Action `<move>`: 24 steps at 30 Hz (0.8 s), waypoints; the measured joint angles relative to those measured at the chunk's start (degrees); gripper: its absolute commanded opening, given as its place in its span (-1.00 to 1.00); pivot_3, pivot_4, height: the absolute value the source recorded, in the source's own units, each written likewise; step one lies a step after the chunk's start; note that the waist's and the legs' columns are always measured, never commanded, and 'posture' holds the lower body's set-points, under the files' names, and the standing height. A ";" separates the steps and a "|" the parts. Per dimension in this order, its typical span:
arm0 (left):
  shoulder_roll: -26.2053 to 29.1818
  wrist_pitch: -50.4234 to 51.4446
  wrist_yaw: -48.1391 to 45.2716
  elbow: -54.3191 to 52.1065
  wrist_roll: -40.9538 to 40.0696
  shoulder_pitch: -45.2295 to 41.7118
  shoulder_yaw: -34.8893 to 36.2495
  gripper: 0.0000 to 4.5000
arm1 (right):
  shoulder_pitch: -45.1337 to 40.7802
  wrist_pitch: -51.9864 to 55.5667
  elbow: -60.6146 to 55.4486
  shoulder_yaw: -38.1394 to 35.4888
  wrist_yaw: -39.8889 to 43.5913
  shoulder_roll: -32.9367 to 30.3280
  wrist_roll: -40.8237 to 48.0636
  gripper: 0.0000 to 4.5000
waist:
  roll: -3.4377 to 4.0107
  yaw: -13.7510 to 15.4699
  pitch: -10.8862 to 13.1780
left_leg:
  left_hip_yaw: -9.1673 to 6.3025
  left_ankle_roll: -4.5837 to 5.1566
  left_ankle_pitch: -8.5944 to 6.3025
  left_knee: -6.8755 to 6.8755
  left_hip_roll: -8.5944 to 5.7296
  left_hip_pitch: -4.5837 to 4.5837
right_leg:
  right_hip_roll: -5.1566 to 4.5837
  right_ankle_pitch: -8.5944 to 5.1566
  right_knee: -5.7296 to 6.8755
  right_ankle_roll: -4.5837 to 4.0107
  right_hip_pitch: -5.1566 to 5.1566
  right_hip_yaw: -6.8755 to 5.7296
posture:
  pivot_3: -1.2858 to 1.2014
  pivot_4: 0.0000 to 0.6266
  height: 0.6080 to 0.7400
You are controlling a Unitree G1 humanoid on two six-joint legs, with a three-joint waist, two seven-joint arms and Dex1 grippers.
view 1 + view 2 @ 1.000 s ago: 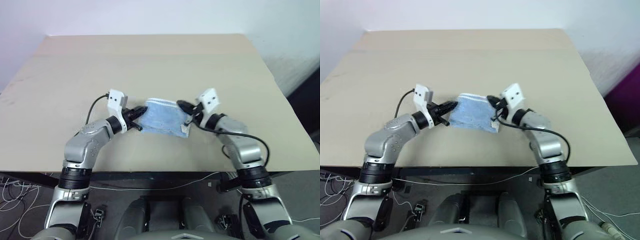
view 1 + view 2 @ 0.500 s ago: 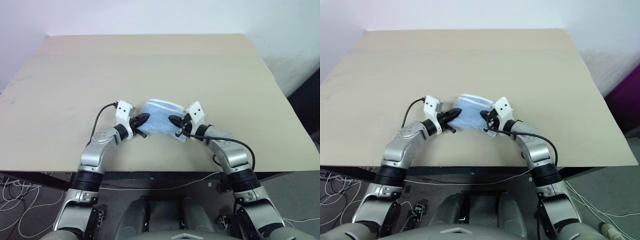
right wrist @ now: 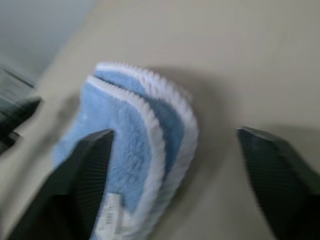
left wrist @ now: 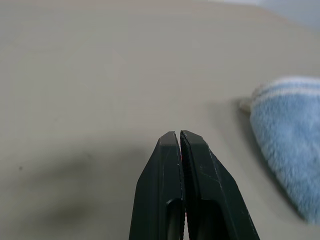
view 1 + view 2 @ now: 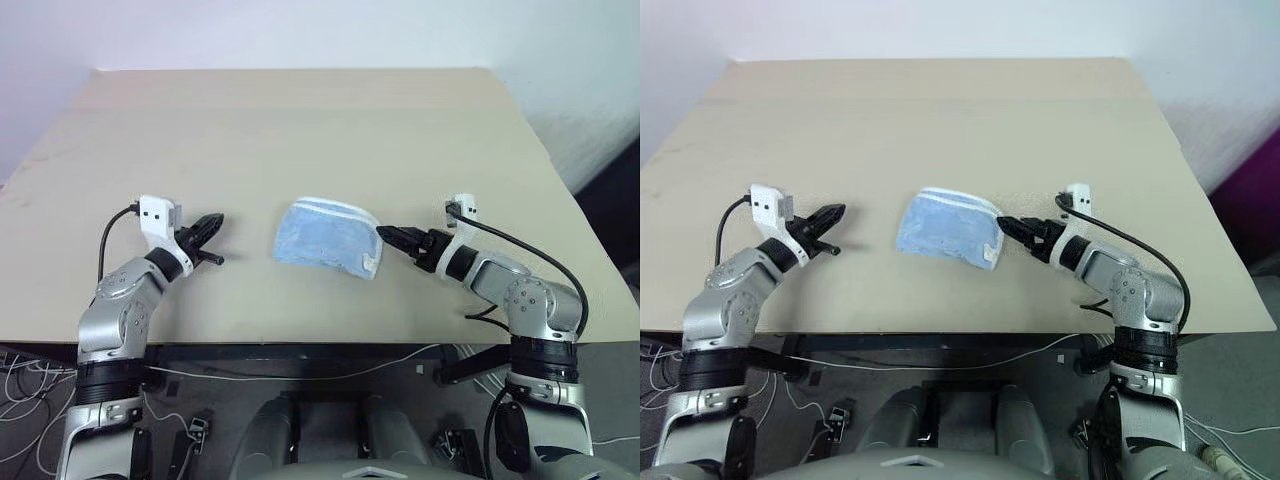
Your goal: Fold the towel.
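Observation:
The towel (image 5: pixel 328 238) lies folded into a small light blue bundle with whitish hems on the tan table, near the front middle. My left gripper (image 5: pixel 215 220) hovers well to the left of it, fingers shut with nothing between them; the left wrist view shows the closed tips (image 4: pixel 179 135) and the towel (image 4: pixel 290 150) off to one side. Just right of the towel's edge, my right gripper (image 5: pixel 385 233) points at it. In the right wrist view its fingers (image 3: pixel 85 170) stand wide open, with the towel (image 3: pixel 125 150) ahead of them and untouched.
The table (image 5: pixel 300 130) stretches bare and wide behind the towel and to both sides. Its front edge (image 5: pixel 300 345) runs just below both arms, with cables hanging beneath. A white wall lies beyond the far edge.
Both arms have drawn away from the towel, the left one leftward and the right one rightward. The right gripper has opened and rolled. The towel stays on the table.

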 measured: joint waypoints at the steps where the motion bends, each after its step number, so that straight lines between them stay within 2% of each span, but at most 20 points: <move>1: -0.02 -0.11 -0.24 -0.12 0.19 0.17 -0.52 -0.94 | -0.03 1.55 0.00 -0.96 -1.30 1.09 1.30 0.98 | 0.00 -0.05 0.00 | 0.00 0.00 0.00 -0.01 0.00 0.00 | 0.00 0.00 0.00 0.00 0.00 0.00 | 0.03 -0.52 1.00; 8: -0.93 -0.63 -0.82 -0.73 0.66 1.02 -1.56 -0.94 | -0.96 6.36 -0.16 -1.58 -7.55 5.80 4.24 0.98 | 0.01 -0.30 -0.01 | 0.01 0.00 0.00 -0.04 0.02 0.00 | 0.02 0.00 0.02 0.00 -0.06 0.02 | 0.03 -0.52 1.00; 18: -2.31 -1.07 -1.30 -0.71 0.64 1.14 -2.64 -0.94 | -6.68 6.51 6.00 1.63 -10.31 11.99 4.13 0.98 | 0.01 -0.35 -0.01 | 0.04 0.00 0.00 -0.03 0.02 -0.02 | 0.07 0.00 0.05 0.00 -0.09 -0.02 | 0.03 -0.52 1.00; 21: -2.70 -1.08 -1.26 -0.73 0.65 1.16 -2.93 -0.94 | -8.14 6.07 8.71 0.74 -11.08 12.67 4.19 0.71 | 0.01 -0.39 -0.01 | 0.04 0.00 0.00 -0.03 0.02 -0.01 | 0.07 0.00 0.06 0.00 -0.09 -0.02 | 0.03 -0.52 1.00; 24: -3.05 -1.09 -1.14 -1.04 0.65 1.49 -2.97 -0.94 | -8.25 6.07 10.05 -0.16 -11.67 12.68 4.26 0.25 | 0.02 -0.40 -0.01 | 0.05 0.00 0.00 -0.04 0.02 -0.02 | 0.07 0.00 0.06 0.00 -0.12 -0.01 | 0.03 -0.52 1.00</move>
